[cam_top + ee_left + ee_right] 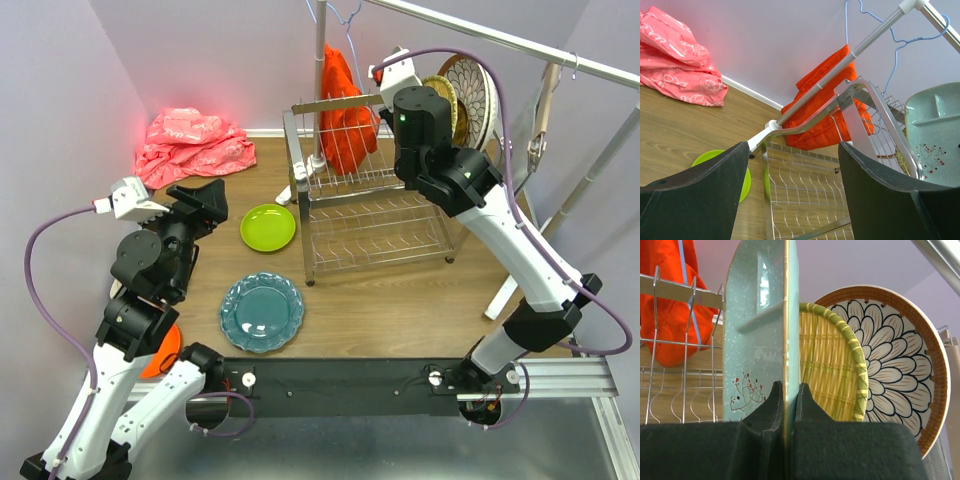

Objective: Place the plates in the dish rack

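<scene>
My right gripper (788, 390) is shut on the edge of the mint rectangular divided tray (757, 340), which stands upright on the upper tier of the chrome dish rack (370, 205). Right behind the tray stand a woven-yellow plate (832, 370) and a white petal-patterned plate (892, 355). Left of the rack, my left gripper (205, 200) hovers open and empty. A lime green plate (268, 227) and a teal scalloped plate (262, 312) lie flat on the table. An orange plate (160, 352) is partly hidden under the left arm.
A red-orange cloth (345, 105) hangs from a hanger on the metal rail (500, 40) behind the rack. A pink crumpled cloth (190, 140) lies in the back left corner. Walls close in at the left and back.
</scene>
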